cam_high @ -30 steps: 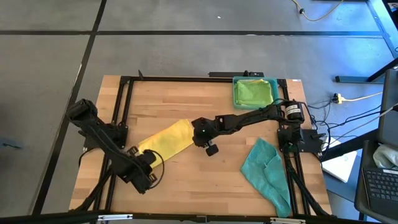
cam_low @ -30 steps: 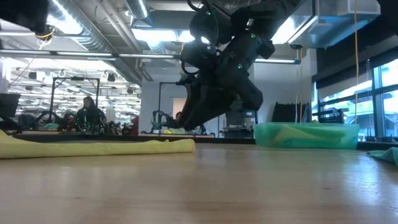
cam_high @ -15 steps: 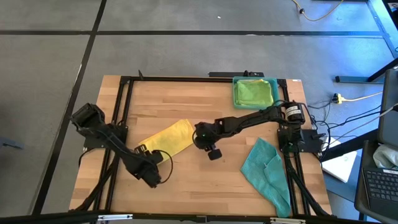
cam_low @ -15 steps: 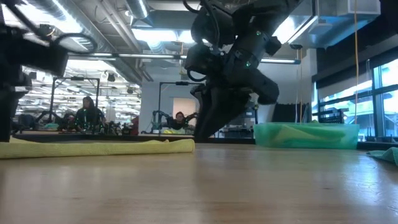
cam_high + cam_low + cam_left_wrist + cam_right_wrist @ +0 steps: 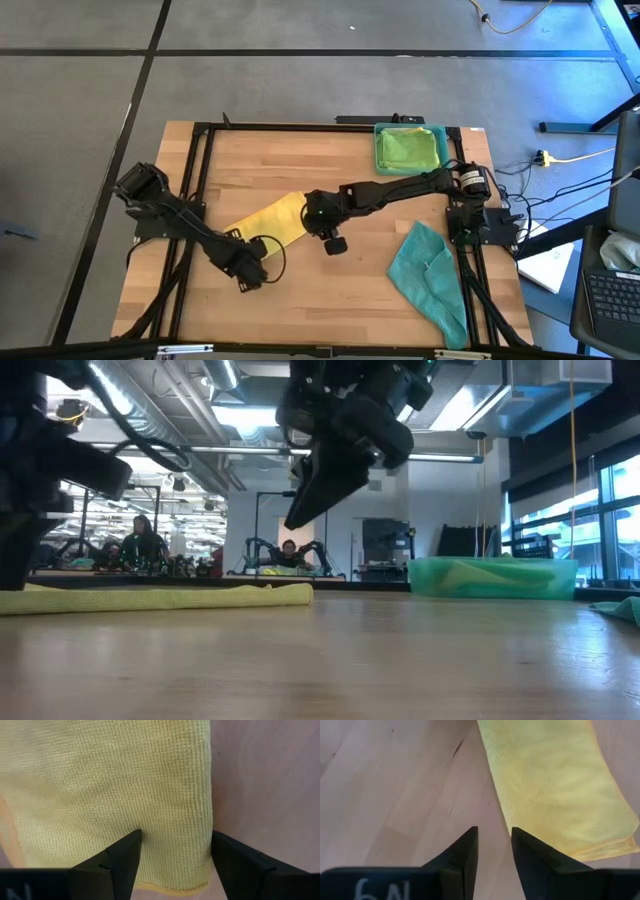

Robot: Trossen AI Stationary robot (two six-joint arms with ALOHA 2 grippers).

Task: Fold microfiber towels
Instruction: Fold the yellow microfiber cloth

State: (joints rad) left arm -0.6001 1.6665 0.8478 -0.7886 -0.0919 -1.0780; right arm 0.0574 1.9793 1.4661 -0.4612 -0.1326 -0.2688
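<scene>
A yellow towel [image 5: 268, 217], folded into a long strip, lies flat and slantwise on the table left of centre, also showing as the towel [image 5: 170, 597] and the towel [image 5: 555, 785]. My left gripper [image 5: 175, 850] is open over the strip's near-left end, and in the high view the gripper [image 5: 246, 262] sits at that end. My right gripper [image 5: 316, 212] hangs above the table beside the strip's far-right end. Its fingers [image 5: 465, 852] are a narrow gap apart with only bare wood between them. In the low view the gripper [image 5: 300, 515] is well clear of the tabletop. My left gripper's fingers [image 5: 120, 857] point down at the towel's end [image 5: 170, 882], one over the cloth and the other by its long edge. Whether the tips touch the cloth I cannot tell.
A teal tray [image 5: 437, 135] at the far right holds a green towel [image 5: 408, 148]. A teal towel [image 5: 428, 275] lies crumpled at the near right. Bare wood stretches along the near edge between the two arms.
My left gripper has come down over the near-left end of the yellow towel. My right gripper has risen from just above the tabletop. The towel lies as before.
</scene>
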